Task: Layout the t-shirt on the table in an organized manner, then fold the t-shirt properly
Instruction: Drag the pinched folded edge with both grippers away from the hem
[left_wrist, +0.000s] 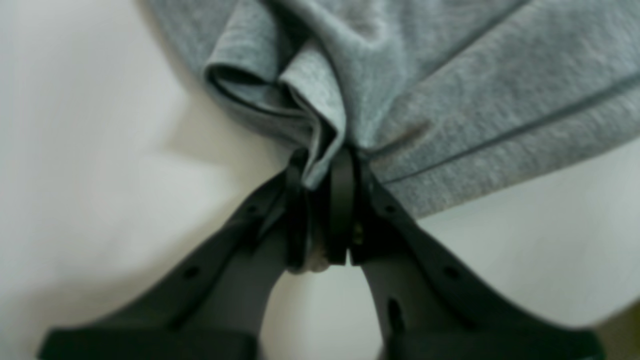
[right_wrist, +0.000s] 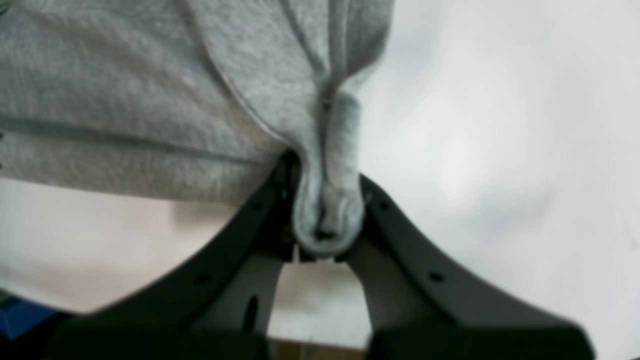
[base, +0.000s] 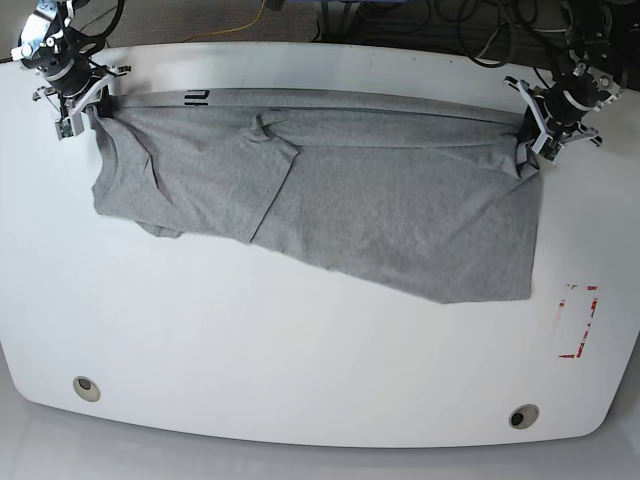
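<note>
The heather-grey t-shirt (base: 330, 190) hangs stretched across the far half of the white table (base: 300, 350), its upper edge pulled taut between my two grippers and its lower edge running aslant. A sleeve is folded over near the middle left. My left gripper (base: 528, 130) is at the far right of the base view. In its wrist view the left gripper (left_wrist: 320, 172) is shut on a bunched corner of the t-shirt (left_wrist: 450, 100). At the far left, my right gripper (base: 92, 98) is likewise shut on a rolled corner of the t-shirt (right_wrist: 125, 110), seen between the right gripper (right_wrist: 327, 200) fingers.
A red rectangular outline (base: 580, 320) is marked near the table's right edge. Two small round holes (base: 86, 388) (base: 522, 415) sit near the front edge. Cables (base: 420, 25) lie beyond the table's far edge.
</note>
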